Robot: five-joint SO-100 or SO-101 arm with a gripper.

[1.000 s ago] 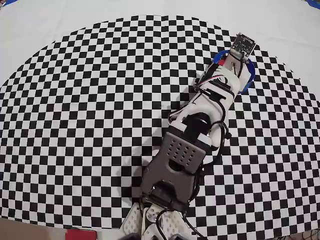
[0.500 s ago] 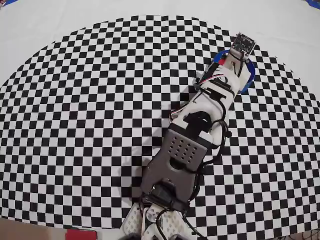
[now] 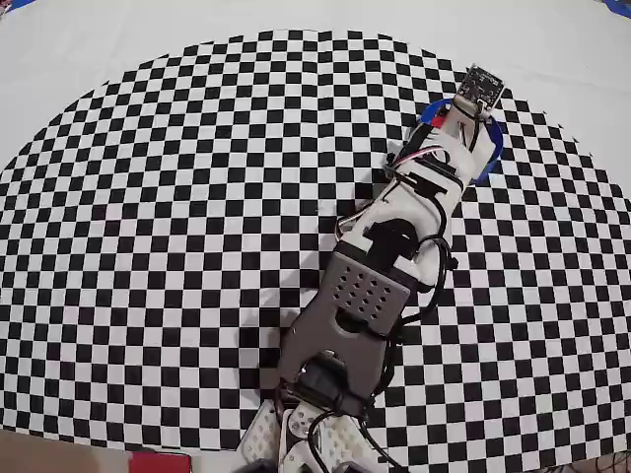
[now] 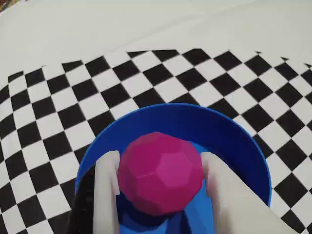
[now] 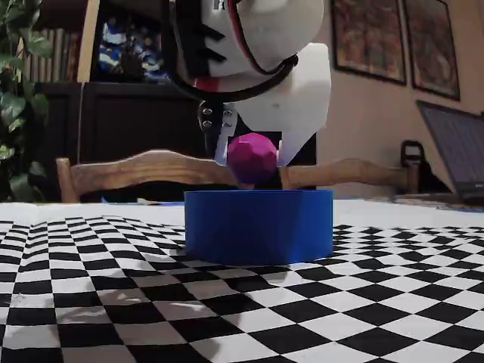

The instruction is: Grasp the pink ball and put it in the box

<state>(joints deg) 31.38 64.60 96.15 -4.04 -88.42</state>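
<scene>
The pink ball [image 4: 160, 173] is a faceted magenta sphere held between my two white fingers [image 4: 107, 190]. My gripper [image 4: 158, 163] is shut on it, directly above the round blue box [image 4: 229, 134]. In the fixed view the ball [image 5: 252, 158] hangs just above the rim of the box [image 5: 259, 224], apart from it. In the overhead view my arm covers most of the box; only blue bits of its rim [image 3: 495, 148] show at the far right. The ball is hidden there.
The checkered cloth [image 3: 177, 197] covers the table, with plain white cloth beyond its far edge. The arm's base [image 3: 315, 434] stands at the near edge in the overhead view. A wooden chair back [image 5: 136, 170] and a laptop [image 5: 457, 147] stand behind the table.
</scene>
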